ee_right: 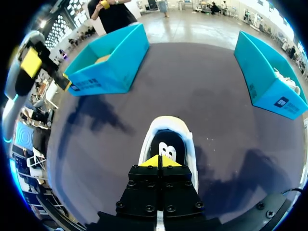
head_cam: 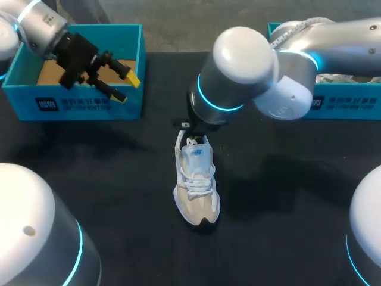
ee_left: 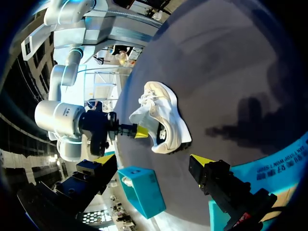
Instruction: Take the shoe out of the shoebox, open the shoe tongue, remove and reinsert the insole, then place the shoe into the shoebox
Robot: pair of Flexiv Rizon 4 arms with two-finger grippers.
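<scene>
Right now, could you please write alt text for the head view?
A white shoe stands on the black table, toe toward the robot, with the right arm over its heel. The left gripper hangs open above a blue box; a second box sits at the right.

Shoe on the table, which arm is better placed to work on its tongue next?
Right: the right gripper sits at the shoe's opening, while the left gripper hangs open over a box.

The left shoebox [head_cam: 128, 108] and the right shoebox [head_cam: 357, 113] each bear on the front wall a dark label [head_cam: 46, 105] with pale characters too small to read, and a pale logo [ee_right: 167, 151] marks the insole [ee_right: 166, 138] of the shoe [ee_right: 191, 154], just ahead of the fingertips of the right gripper [ee_right: 160, 162].
</scene>
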